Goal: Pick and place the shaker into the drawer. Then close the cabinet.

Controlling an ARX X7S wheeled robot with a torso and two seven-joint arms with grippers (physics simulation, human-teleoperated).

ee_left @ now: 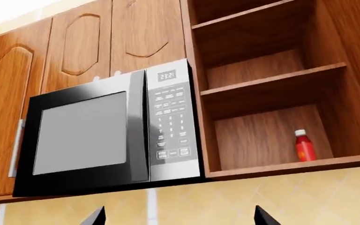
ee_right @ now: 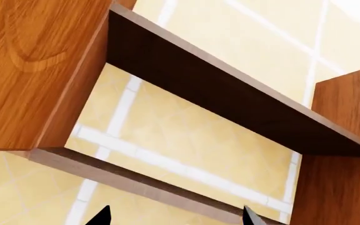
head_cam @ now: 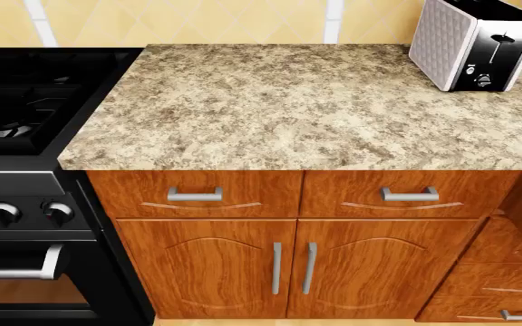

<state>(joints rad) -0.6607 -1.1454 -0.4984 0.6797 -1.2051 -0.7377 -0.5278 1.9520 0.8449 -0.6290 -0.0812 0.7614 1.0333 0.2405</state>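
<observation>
Two dark fingertips per wrist cam, spread wide w/ nothing between: left gripper (ee_left: 178, 216) faces a microwave (ee_left: 108, 133) and a red bottle (ee_left: 304, 146) on an open shelf; right gripper (ee_right: 175, 216) faces tiled wall. Shaker is the red bottle. Head cam: granite countertop (head_cam: 298, 109), toaster (head_cam: 475, 44), stove (head_cam: 25, 88); the stacked-drawer cabinet (head_cam: 506, 285) at lower right, probably partly open.

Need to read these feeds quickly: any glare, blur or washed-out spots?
Head view: sharp, evenly lit countertop. Left wrist view: soft sheen on the microwave door, blown-out white in one corner. Right wrist view: sharp, bright tiled wall, dark shelf underside.
</observation>
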